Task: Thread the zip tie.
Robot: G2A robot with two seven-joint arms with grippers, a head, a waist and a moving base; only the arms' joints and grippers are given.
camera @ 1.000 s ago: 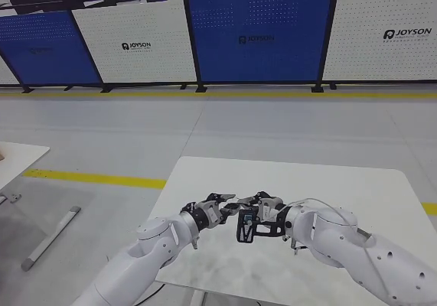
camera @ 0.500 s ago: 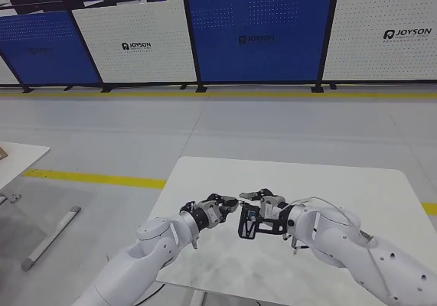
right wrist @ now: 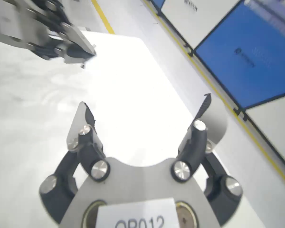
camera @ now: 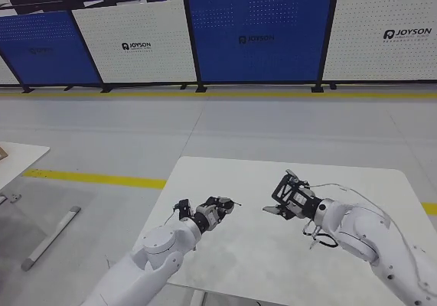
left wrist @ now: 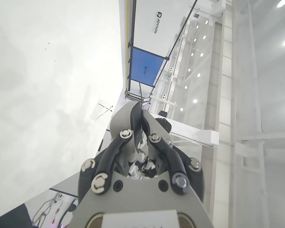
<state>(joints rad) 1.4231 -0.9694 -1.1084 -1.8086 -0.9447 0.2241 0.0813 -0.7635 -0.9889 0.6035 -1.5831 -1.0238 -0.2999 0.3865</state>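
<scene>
Left gripper (camera: 224, 205) is pinching the zip tie (left wrist: 140, 93) while the right gripper (right wrist: 146, 103) is hanging spread wide off to its right.

From where I am standing, both arms are reaching out over the white table (camera: 340, 180). The left gripper is sitting over the near left part of the top, its two pads pressing together on the thin black zip tie. A short tail of the tie is poking out beyond the fingertips and pointing right, toward the other arm. How the rest of the tie is lying inside the grip I cannot tell. The right gripper is hovering above the middle of the table, its jaws standing wide apart, and a clear gap is separating it from the left gripper and the tie.
</scene>
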